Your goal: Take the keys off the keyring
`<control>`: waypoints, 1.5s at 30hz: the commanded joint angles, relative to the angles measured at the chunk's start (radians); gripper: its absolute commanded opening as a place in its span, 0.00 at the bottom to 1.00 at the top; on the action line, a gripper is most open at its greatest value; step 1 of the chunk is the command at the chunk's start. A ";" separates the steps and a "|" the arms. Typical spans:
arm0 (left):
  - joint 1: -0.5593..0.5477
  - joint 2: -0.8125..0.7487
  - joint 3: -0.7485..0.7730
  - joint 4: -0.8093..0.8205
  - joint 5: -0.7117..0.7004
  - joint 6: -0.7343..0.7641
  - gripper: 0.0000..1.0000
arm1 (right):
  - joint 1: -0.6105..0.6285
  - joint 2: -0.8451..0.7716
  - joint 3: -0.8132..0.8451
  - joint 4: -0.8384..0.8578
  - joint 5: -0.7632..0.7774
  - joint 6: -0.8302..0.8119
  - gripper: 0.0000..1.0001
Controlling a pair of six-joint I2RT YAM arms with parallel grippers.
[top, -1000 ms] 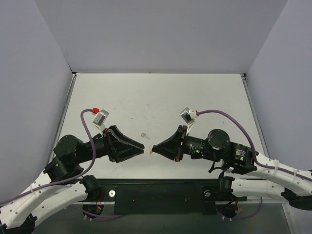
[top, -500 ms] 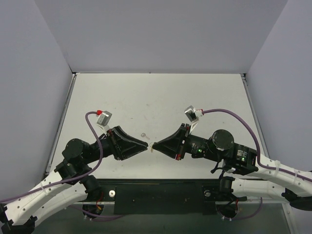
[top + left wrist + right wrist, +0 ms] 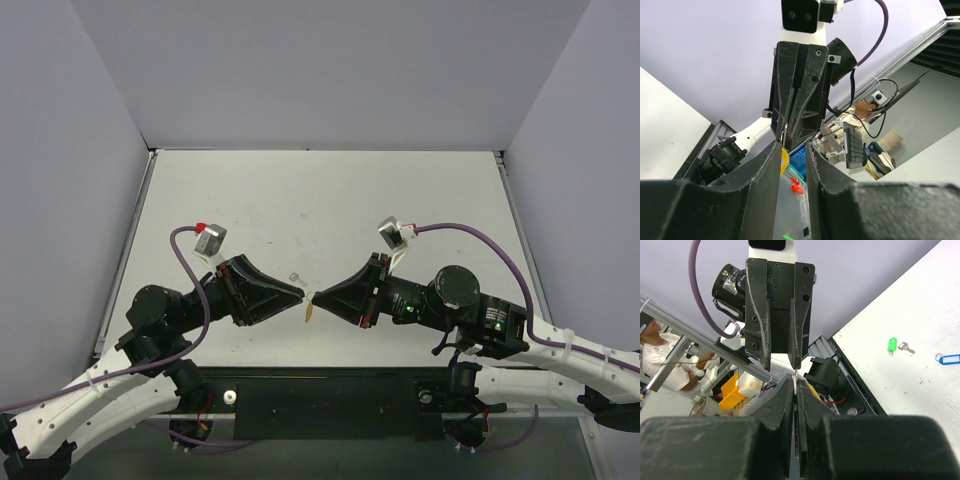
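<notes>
Keyring (image 3: 309, 312) dangling high above the table, midway along it

Both arms reach inward, tips almost meeting. Right gripper (image 3: 316, 298) is clamped on its upper end, so it hangs below; left gripper (image 3: 299, 294) is narrowly parted, nothing visibly in it. Just beyond lies a tiny key (image 3: 294, 276), seemingly already off. Next, probably: check for another key, then pinch it.

White table (image 3: 400, 190); tiny key (image 3: 294, 277), green tag (image 3: 892, 344), blue tag (image 3: 950, 359).
</notes>
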 commanded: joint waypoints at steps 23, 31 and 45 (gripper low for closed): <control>-0.077 0.029 0.045 -0.032 -0.065 0.077 0.31 | 0.001 0.001 0.022 0.071 -0.013 0.002 0.00; -0.076 -0.010 0.053 -0.091 -0.129 0.100 0.42 | 0.004 0.007 0.025 0.076 -0.021 0.005 0.00; -0.076 -0.045 0.063 -0.141 -0.192 0.123 0.44 | 0.009 0.008 0.026 0.070 -0.023 0.002 0.00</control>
